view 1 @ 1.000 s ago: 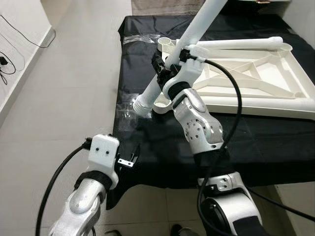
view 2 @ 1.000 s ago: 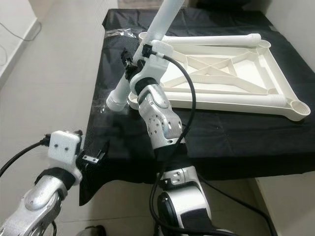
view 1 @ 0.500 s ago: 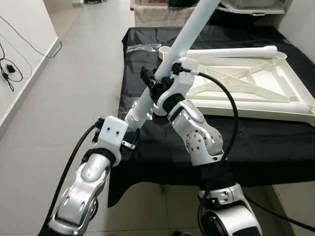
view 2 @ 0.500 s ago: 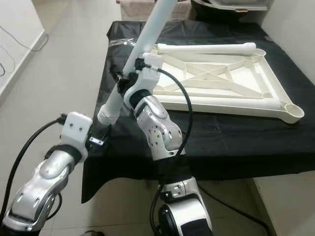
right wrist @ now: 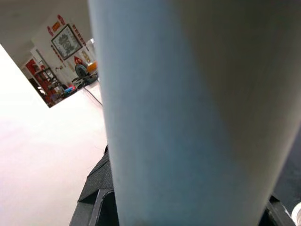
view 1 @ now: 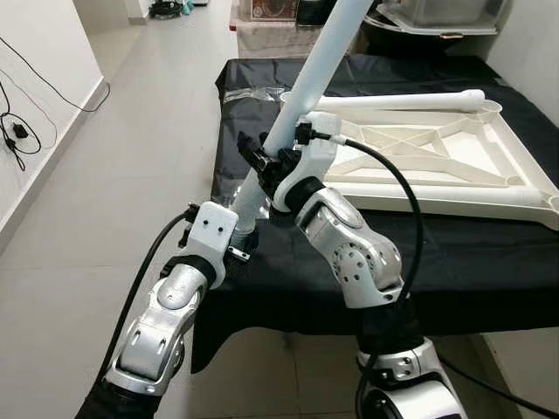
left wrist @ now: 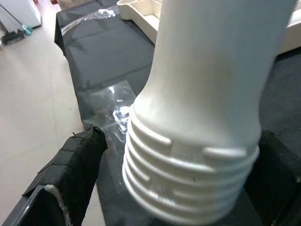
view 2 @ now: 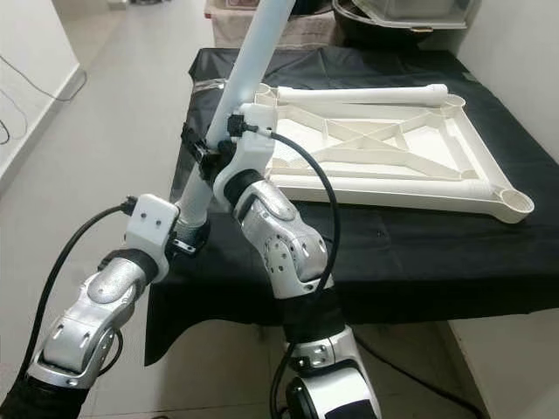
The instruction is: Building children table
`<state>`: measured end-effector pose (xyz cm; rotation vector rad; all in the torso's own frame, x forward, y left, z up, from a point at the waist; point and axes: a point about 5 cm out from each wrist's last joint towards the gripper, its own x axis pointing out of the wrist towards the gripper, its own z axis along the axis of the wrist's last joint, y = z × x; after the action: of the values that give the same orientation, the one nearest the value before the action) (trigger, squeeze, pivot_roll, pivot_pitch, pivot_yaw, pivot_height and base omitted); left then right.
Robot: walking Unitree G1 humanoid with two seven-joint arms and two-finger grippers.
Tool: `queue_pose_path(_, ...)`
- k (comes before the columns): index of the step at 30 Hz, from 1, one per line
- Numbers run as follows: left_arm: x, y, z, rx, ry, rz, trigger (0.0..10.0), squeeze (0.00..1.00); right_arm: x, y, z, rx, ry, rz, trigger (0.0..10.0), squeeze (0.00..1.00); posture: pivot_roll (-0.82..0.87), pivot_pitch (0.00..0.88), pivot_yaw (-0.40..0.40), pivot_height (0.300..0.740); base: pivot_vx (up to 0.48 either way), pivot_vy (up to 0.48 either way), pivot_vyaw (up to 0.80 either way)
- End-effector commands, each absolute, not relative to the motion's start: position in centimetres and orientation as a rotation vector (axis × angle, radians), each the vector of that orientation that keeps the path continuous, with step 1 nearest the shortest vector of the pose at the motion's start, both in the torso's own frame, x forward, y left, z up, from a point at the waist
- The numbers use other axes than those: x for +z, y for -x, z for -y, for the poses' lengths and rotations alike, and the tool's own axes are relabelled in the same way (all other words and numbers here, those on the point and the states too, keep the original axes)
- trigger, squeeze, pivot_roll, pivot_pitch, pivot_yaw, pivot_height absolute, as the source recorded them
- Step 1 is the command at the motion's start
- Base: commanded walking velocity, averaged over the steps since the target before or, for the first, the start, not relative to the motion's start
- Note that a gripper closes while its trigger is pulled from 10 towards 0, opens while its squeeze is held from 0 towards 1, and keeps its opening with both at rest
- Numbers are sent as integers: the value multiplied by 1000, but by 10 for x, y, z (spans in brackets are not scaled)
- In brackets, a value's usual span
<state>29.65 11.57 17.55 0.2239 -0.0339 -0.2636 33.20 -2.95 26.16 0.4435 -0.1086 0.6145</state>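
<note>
White table leg (view 1: 307,83) is clenched by right gripper (view 1: 269,161); left gripper (view 1: 238,242) spread around its threaded end, beside upturned tabletop (view 1: 437,161).

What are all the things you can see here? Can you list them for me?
Table leg: one, white, long tube with a threaded end, tilted over the near left edge of the black surface.
Table top: one, cream, lying upside down on the black cloth, ribs showing.
Second leg: one, white, lying along the far side of the table top.
Black cloth: one, covers the work surface.
Clear plastic wrap: two, on the far left corner of the cloth and nearer along its left edge.
Floor: light grey tiles, to the left.
Right claw: black, clamped around the tilted leg.
Left claw: black fingers either side of the threaded end.
</note>
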Motion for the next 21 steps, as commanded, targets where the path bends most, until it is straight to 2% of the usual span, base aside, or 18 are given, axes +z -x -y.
queue_pose_path(1,175,-298,-116,-265,-219,40,10000,0,254,-323,20,646,-495,81,10000,0,11,98,-6,740,0,0,0)
queue_pose_path(19,171,-301,-97,-325,-206,45,10000,0,247,-310,12,692,-496,35,10000,0,12,105,-1,740,0,0,0)
queue_pose_path(20,170,-301,-97,-329,-206,43,6118,0,247,-310,12,695,-495,35,10000,0,10,107,-1,740,0,0,0)
queue_pose_path(21,170,-301,-97,-330,-205,42,0,0,248,-310,11,697,-494,35,10000,0,11,107,0,740,0,0,0)
